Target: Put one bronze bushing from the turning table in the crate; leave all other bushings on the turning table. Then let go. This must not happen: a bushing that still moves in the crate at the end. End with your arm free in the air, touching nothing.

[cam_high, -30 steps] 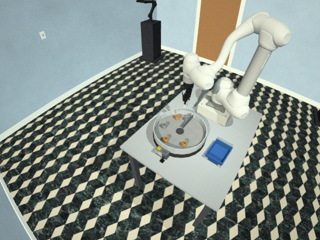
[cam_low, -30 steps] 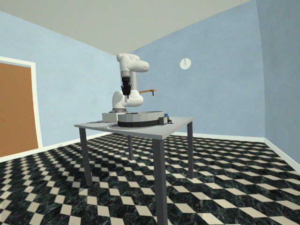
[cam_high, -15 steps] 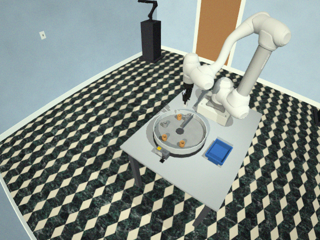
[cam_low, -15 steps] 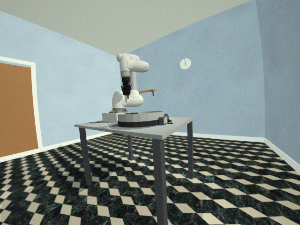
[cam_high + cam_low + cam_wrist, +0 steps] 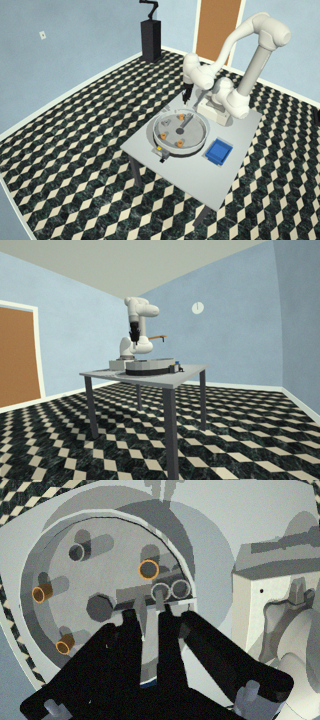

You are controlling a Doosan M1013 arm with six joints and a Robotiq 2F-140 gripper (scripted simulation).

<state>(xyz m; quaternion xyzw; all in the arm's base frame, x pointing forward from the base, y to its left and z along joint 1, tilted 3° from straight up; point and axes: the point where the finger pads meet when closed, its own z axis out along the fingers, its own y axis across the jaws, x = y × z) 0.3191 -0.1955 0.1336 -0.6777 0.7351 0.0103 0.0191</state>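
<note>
The round grey turning table [image 5: 180, 131] holds three bronze bushings [image 5: 181, 117] [image 5: 163, 136] [image 5: 179, 143] and some grey ones [image 5: 165, 122]. In the wrist view the bronze ones show as orange rings [image 5: 148, 570] [image 5: 42, 594] [image 5: 64, 646], and two grey rings [image 5: 170, 590] lie close to my fingertips. My gripper [image 5: 185, 102] hangs well above the table's far rim, pointing down, open and empty; it also shows in the wrist view [image 5: 146, 615] and in the exterior view [image 5: 134, 342]. The blue crate [image 5: 218, 151] stands empty to the right of the table.
The robot's white base block [image 5: 214, 111] stands behind the turning table. A small control box with a yellow button [image 5: 161, 152] sits at the table's front edge. A grey bar [image 5: 186, 120] runs from the rim toward the hub.
</note>
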